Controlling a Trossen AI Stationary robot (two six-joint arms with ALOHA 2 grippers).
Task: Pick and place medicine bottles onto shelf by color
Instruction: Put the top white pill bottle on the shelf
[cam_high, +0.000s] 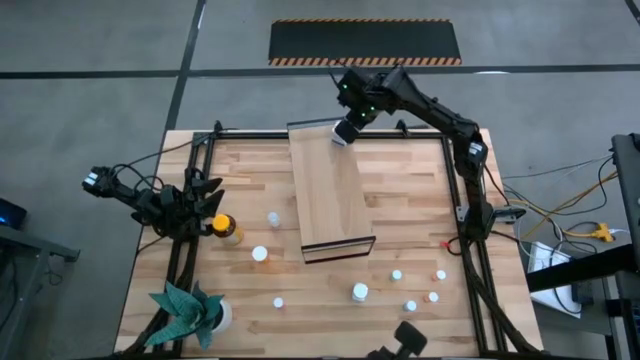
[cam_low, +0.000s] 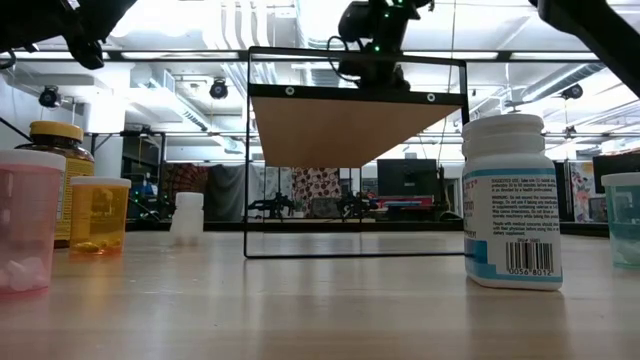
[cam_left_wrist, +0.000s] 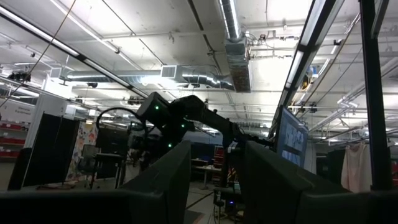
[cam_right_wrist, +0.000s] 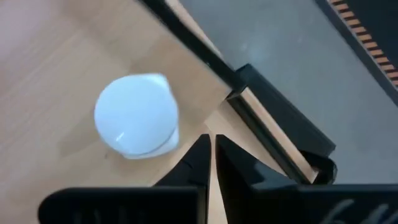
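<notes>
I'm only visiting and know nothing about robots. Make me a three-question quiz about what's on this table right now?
1. True or false: the right gripper is clamped around the white bottle.
2. The right gripper hovers over which end of the shelf? A) the far end B) the dark near end C) neither, it is off the table
3. What stands right beside the left gripper?

Key
1. False: its fingers are shut on nothing, and the bottle stands free on the shelf beside them.
2. A.
3. The amber bottle with a yellow cap.
</notes>
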